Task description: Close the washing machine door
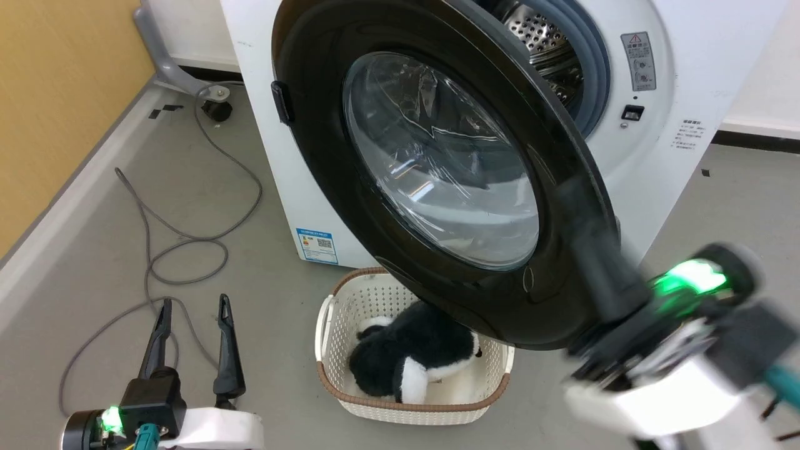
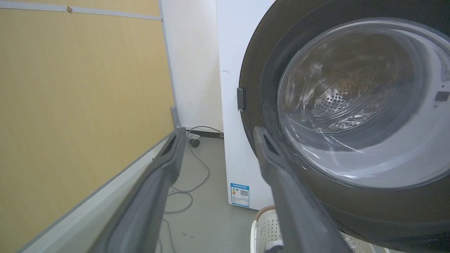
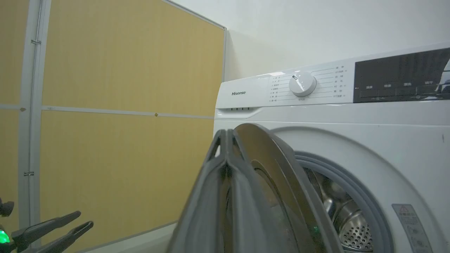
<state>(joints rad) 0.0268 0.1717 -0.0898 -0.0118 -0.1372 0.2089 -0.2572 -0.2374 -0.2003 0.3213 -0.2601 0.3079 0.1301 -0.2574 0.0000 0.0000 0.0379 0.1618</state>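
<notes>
Black washing machine door [image 1: 312, 94] stands half open. My right gripper [image 3: 222, 135], fingers pressed together, moves near its rim; left gripper [image 1: 194, 301] spread wide.

"hisense" brand name on washing machine [image 3: 351, 135] top panel.

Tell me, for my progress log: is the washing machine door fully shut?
No, the washing machine door stands ajar, with the steel drum showing past its edge.

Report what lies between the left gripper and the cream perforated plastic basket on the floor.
Only bare grey floor, as the head view shows; the left gripper and the cream perforated basket stand apart.
</notes>
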